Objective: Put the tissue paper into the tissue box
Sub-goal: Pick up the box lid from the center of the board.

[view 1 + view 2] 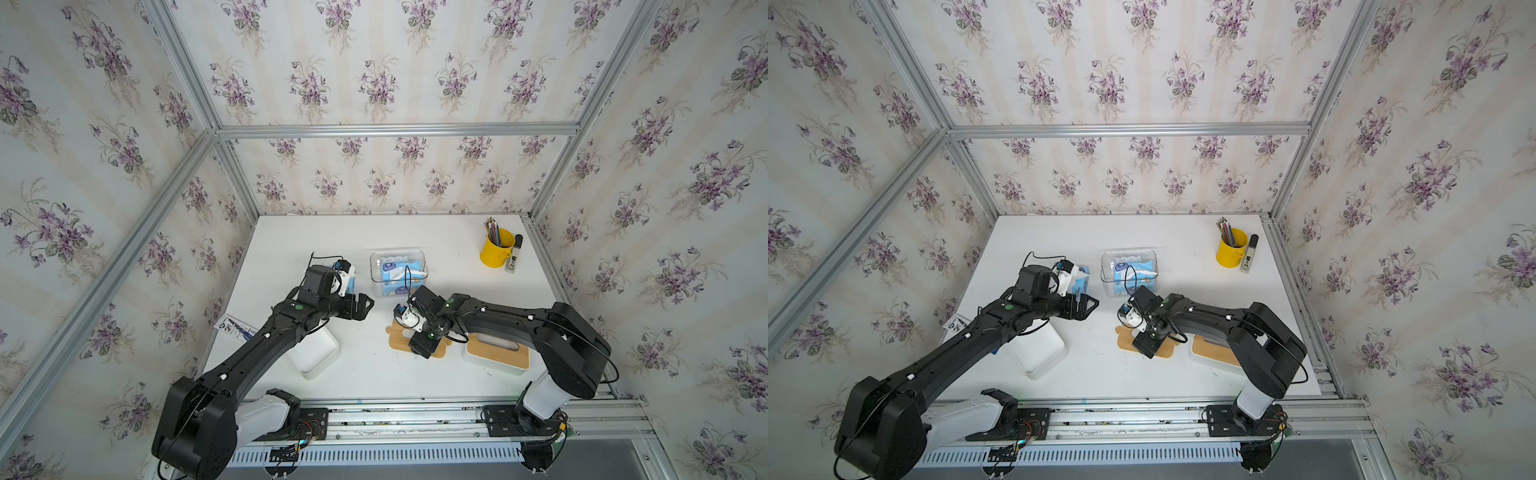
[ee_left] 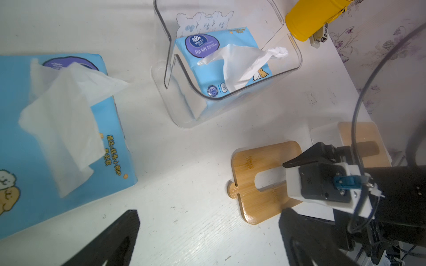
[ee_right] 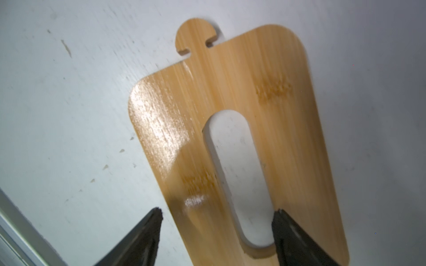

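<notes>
**Bamboo lid (image 3: 230, 92) beneath right claw (image 3: 217, 210); left claw (image 2: 209, 214) wide open**

Right claw stood low over the bamboo lid, which lay flat on the white table (image 1: 374, 374). Its jaws were parted and held nothing: one fingertip sat just off the lid's long edge, its partner at the far rim of the slot. Left claw hung over bare table, jaws fully spread and empty. A loose tissue pack (image 2: 115, 142), one sheet pulled up, lay just beside that claw on its back-wall side. A second tissue pack (image 2: 200, 46) sat inside the clear tissue box (image 2: 230, 95), near and ahead of both claws. An open white tissue box (image 1: 316, 353) lay behind the left claw, under its arm. A lidded white box (image 1: 496, 353) sat just to the right of the right claw.
</notes>
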Controlling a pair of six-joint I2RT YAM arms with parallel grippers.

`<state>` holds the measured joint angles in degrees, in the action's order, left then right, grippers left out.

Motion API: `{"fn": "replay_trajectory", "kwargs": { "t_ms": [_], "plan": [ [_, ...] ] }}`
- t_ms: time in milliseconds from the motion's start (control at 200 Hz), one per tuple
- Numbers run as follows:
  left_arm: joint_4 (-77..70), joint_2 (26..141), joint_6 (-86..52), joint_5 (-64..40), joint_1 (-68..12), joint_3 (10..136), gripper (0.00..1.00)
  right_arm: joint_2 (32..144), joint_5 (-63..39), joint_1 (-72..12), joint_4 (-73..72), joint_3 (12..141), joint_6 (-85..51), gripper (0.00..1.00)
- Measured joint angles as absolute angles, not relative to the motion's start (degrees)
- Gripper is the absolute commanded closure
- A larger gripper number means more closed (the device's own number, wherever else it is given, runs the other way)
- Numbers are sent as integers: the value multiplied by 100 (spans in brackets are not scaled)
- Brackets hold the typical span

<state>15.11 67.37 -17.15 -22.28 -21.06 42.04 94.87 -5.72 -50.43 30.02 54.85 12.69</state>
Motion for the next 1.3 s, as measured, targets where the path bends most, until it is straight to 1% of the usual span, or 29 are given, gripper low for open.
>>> {"fn": "replay_trajectory", "kwargs": {
  "t_ms": [295,540,894,1094,1299],
  "plan": [
    [1564,6698,-1697,-2141,-2102,4189,1,9539,-703,-5295,3002,5419,1647,24],
    [1579,6694,-1695,-2123,-2102,4189,1,9767,-447,-5297,3000,5485,1796,29],
    [1586,6792,-1695,-2123,-2102,4178,1,9850,-482,-5356,2801,5380,2115,52],
    [1601,6759,-1702,-2119,-2086,4106,1,9863,-526,-5358,2727,5374,2410,67],
    [1564,6855,-1914,-2349,-2064,3981,1,9583,-480,-5365,2637,5236,2536,79]
  ]
}}
